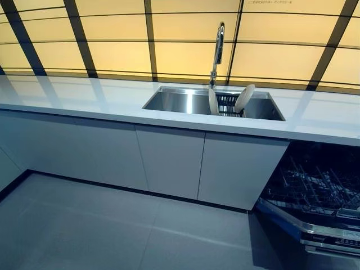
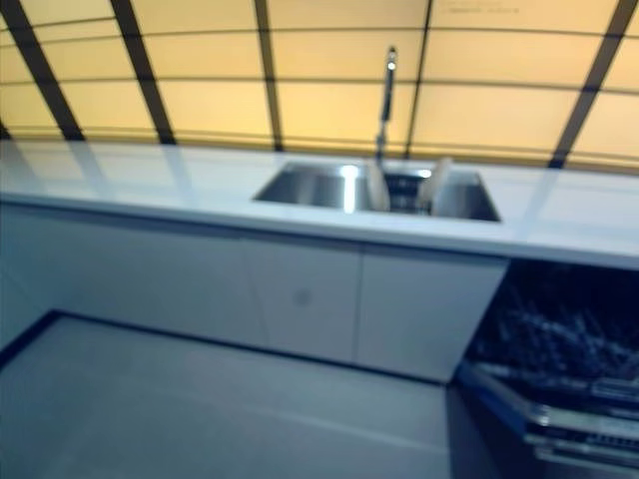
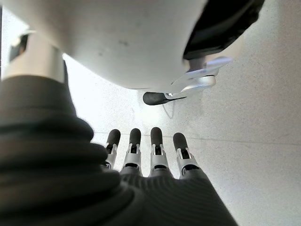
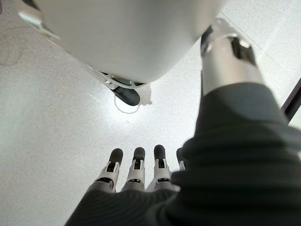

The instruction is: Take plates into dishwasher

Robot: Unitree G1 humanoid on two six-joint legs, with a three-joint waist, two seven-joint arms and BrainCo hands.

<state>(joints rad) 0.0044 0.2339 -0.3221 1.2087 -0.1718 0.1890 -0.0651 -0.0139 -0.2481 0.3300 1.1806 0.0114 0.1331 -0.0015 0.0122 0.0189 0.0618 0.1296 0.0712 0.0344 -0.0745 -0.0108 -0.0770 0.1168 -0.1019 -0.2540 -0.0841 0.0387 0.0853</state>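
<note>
1. Left hand (image 3: 150,150), in the left wrist view, hangs with its fingers straight and relaxed, pointing down at the floor (image 3: 254,141) — it carries nothing.
2. Right hand (image 4: 136,169), in the right wrist view, is the same: fingers straight, released, bare floor beyond them, no plate in it.
3. Left eye view: neither hand shows. Two plates (image 1: 243,98) stand on edge in a dark rack (image 1: 226,104) inside the sink (image 1: 174,101), which is set into the white bench (image 1: 84,95) at about 12 o'clock from the middle of the view, below the tap (image 1: 217,50). At 4 o'clock the dishwasher (image 1: 315,191) stands open with its rack pulled out; I see no plates in it.
4. Right eye view: the same layout, with the plates at the sink and the dishwasher at lower right.
5. Judged from this, the task has barely begun — both plates remain to be fetched, and the sink looks well apart from the robot.
</note>
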